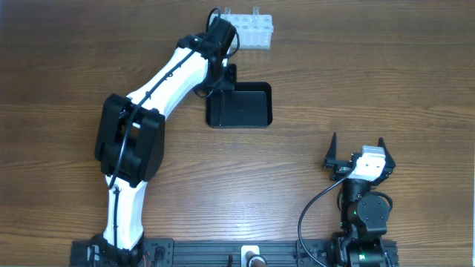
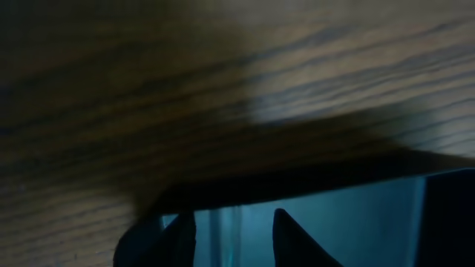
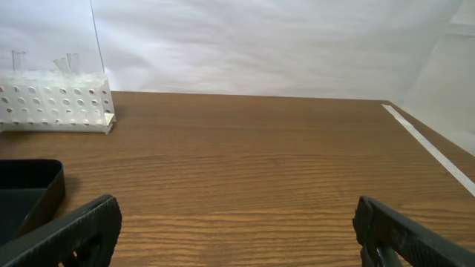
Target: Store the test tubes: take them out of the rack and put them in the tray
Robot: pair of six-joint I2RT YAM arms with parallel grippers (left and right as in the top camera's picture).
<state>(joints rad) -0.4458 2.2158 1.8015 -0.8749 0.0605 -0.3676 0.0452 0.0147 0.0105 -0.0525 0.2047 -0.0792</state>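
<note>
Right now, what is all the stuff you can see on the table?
Test tube rack: one, white, at the table's far edge, just beyond the tray.
Test tubes: a few, clear, standing in the rack; too small to count exactly.
Tray: one, black, mid-table, between the rack and the arms' bases.
Table: one, brown wood, under everything.
Tape strip: one, white, on the table near an edge.
Left tool: one, black, low at the tray's left rim.
Right tool: one, black, open, over bare table near the right arm's base.
</note>
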